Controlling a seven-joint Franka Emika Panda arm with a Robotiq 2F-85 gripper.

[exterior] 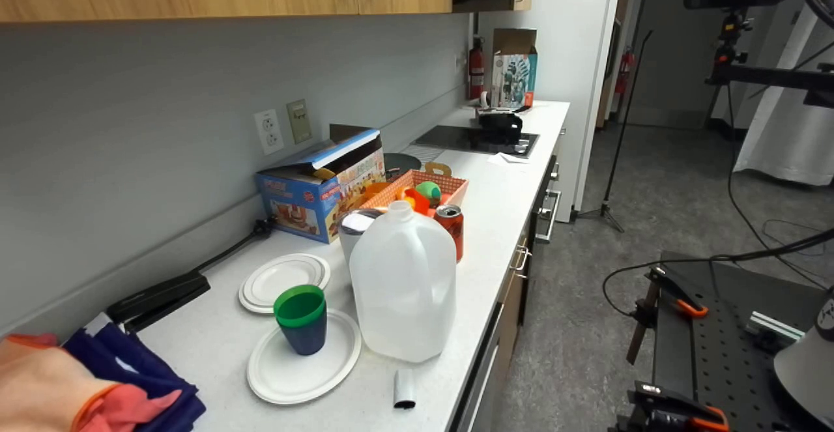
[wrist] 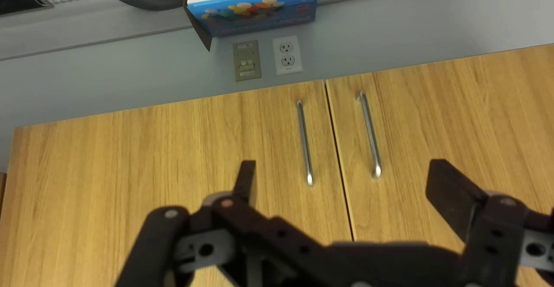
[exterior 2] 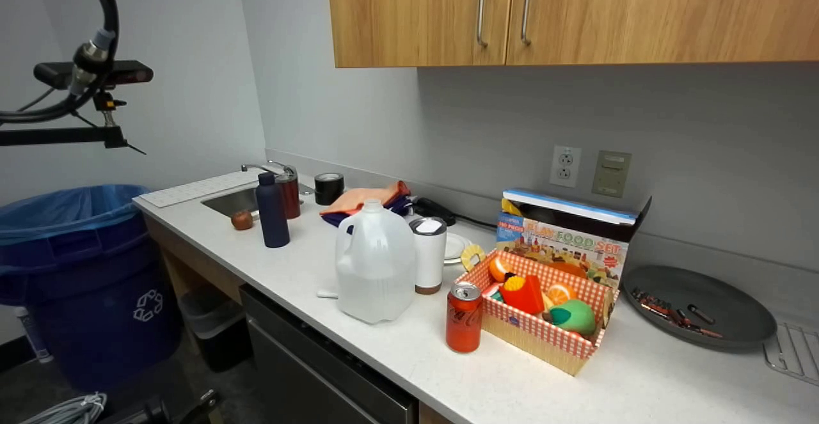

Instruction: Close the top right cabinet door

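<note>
Before closed cabinet doors (wrist: 173, 161) hangs the hand (wrist: 344, 166); spread wide.

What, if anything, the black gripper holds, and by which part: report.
Nothing is held: the black two-fingered gripper stands open, and the silver metal bar handles on the wood-grain cabinet doors are ungripped.

A kitchen, as the sink (exterior 2: 225, 203), cooktop (exterior: 456, 137) and wooden wall cabinets (exterior 2: 588, 18) above the counter (exterior: 498, 187) show.
</note>
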